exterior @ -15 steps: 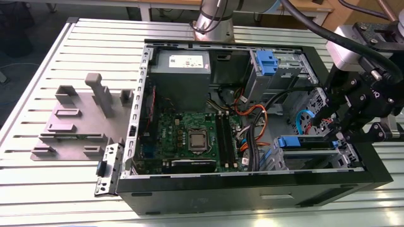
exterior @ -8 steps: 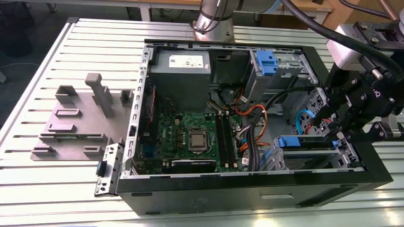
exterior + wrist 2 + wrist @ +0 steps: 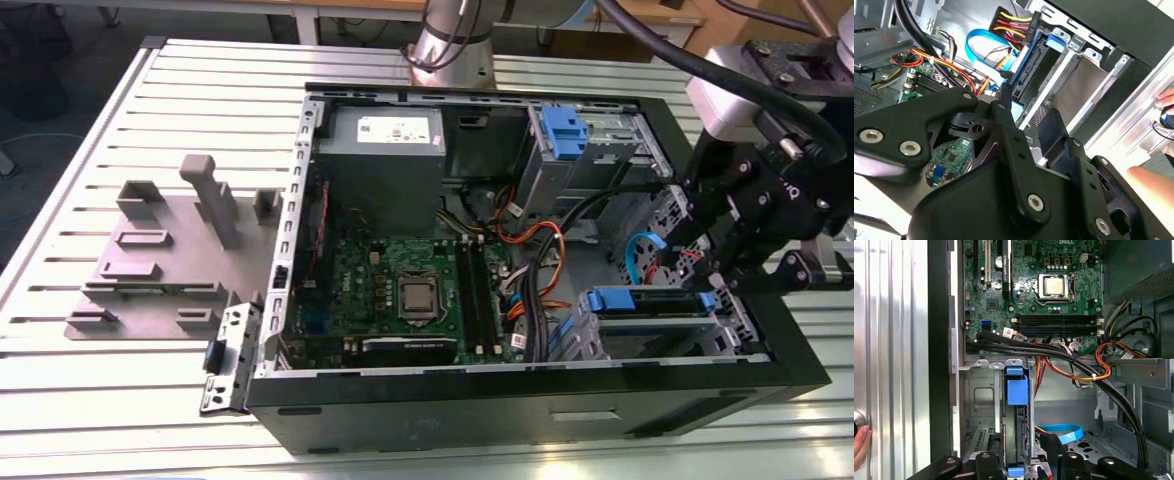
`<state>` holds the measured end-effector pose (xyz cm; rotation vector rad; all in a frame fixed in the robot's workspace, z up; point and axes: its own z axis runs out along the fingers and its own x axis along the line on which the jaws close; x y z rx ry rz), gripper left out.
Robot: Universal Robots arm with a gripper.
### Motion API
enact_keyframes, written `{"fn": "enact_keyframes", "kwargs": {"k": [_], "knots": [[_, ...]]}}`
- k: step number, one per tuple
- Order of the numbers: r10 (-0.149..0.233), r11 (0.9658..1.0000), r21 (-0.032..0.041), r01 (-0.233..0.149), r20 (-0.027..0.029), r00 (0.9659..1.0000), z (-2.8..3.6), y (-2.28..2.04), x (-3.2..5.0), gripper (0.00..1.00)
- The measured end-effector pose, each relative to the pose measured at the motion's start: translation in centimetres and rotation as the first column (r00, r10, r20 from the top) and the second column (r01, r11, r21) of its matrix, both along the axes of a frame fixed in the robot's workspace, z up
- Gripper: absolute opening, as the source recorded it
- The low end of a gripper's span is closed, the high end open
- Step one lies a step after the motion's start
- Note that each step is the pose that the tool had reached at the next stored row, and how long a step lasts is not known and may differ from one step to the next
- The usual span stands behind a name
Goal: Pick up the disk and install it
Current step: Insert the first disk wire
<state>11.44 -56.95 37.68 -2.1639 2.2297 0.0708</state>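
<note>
the disk (image 3: pixel 650 303) is judged already installed: it is seen seated on edge in the lower cage (image 3: pixel 727 330) of the open case (image 3: pixel 534 385), its blue bracket uppermost. in the first wrist view it (image 3: pixel 1017 392) stands in the cage slot just beside the end effector (image 3: pixel 1026 465), which hangs right over it in the exterior view (image 3: pixel 727 255). the end effector is part open. counted: one disk in the lower cage, one blue-handled carrier (image 3: pixel 562 132) on the upper cage, one grey stand (image 3: pixel 167 250) on the bench (image 3: pixel 80 200).

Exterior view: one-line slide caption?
Gripper poised over the blue-framed disk seated in the open PC case's drive cage.
</note>
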Motion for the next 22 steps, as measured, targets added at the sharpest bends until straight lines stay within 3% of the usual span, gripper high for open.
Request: {"fn": "enact_keyframes", "kwargs": {"k": [5,11,22], "knots": [[0.000,1.0000,-0.0001,0.000,0.0000,1.0000,-0.05,0.82,0.00,0.48],[0.000,1.0000,-0.0003,0.000,0.0000,1.0000,-0.51,1.44,0.01,0.48],[0.000,1.0000,-0.0003,0.000,0.0000,1.0000,-1.26,1.60,0.46,0.48]]}}
